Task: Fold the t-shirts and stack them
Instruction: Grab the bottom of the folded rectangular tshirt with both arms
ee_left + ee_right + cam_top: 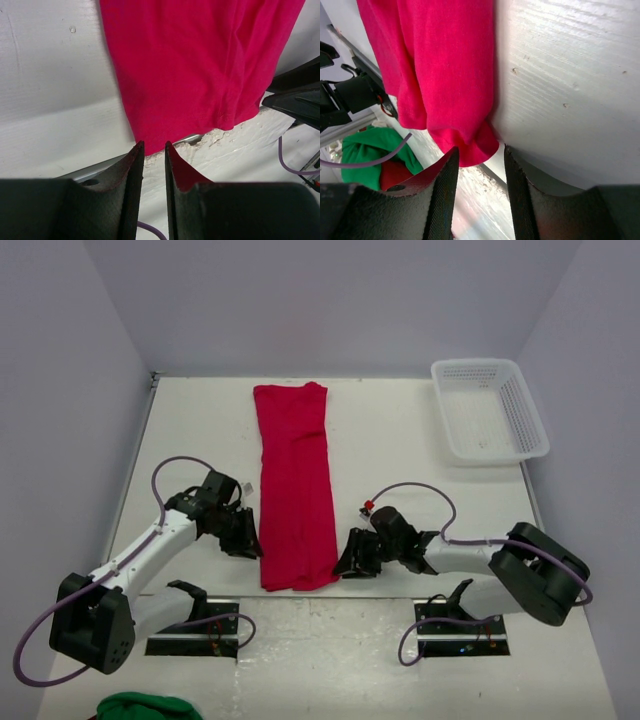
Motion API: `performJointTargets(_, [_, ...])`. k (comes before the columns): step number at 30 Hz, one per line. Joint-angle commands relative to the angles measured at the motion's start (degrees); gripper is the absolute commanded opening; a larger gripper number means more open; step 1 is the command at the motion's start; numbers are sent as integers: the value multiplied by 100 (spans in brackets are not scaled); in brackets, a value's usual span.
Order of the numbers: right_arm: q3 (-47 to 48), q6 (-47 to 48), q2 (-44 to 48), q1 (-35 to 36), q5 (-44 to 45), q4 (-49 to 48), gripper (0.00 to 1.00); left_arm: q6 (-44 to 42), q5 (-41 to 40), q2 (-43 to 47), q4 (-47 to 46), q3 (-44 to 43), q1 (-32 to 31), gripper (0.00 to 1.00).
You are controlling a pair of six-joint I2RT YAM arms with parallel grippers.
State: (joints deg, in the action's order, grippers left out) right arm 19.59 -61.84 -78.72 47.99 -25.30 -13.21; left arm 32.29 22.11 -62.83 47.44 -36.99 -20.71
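Note:
One red t-shirt (295, 480) lies on the table folded lengthwise into a long narrow strip, running from the far side toward the arms. My left gripper (252, 543) sits at the strip's left edge near its near end. In the left wrist view the jaws (154, 148) stand a narrow gap apart with bare table between them, and the t-shirt's (200, 65) near corner is just beyond the tips. My right gripper (347, 562) is at the strip's near right corner. Its jaws (480, 151) are open, and the t-shirt's (440, 65) bunched corner lies right at the tips, not clamped.
A white mesh basket (490, 405) stands at the far right of the table. A green cloth (140, 707) lies below the table's near edge, beside the left arm's base, and the same green cloth (365, 150) shows in the right wrist view. Grey walls enclose the table.

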Motion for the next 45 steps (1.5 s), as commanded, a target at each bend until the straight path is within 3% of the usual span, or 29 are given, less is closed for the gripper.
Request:
performJointTargets(1, [44, 190, 146, 18, 429, 425, 44, -48, 118, 25, 29, -221, -30, 24])
performJointTargets(8, [194, 252, -459, 9, 210, 135, 45, -30, 101, 104, 107, -256, -30, 24])
performJointTargets(15, [238, 199, -742, 9, 51, -129, 39, -21, 109, 192, 204, -212, -30, 24])
performJointTargets(21, [115, 147, -522, 9, 157, -111, 27, -47, 180, 157, 204, -54, -38, 23])
performJointTargets(22, [80, 129, -504, 9, 192, -111, 23, -83, 197, 122, 204, -10, -38, 23])
performJointTargets(23, [62, 120, -487, 9, 201, -111, 10, -126, 197, 96, 230, 16, -38, 23])
performJointTargets(26, [71, 111, -530, 9, 192, -147, 0, -144, 197, 25, 222, 139, -56, 26])
performJointTargets(30, [80, 102, -548, 9, 192, -182, 0, -153, 425, 7, 196, 315, -65, 32])
performJointTargets(32, [71, 85, -531, 9, 201, -217, 0, -110, 549, 16, 187, 403, -82, 40])
performJointTargets(45, [27, 85, -583, 9, 87, -393, 0, 233, 619, 7, -595, 1053, -399, 38])
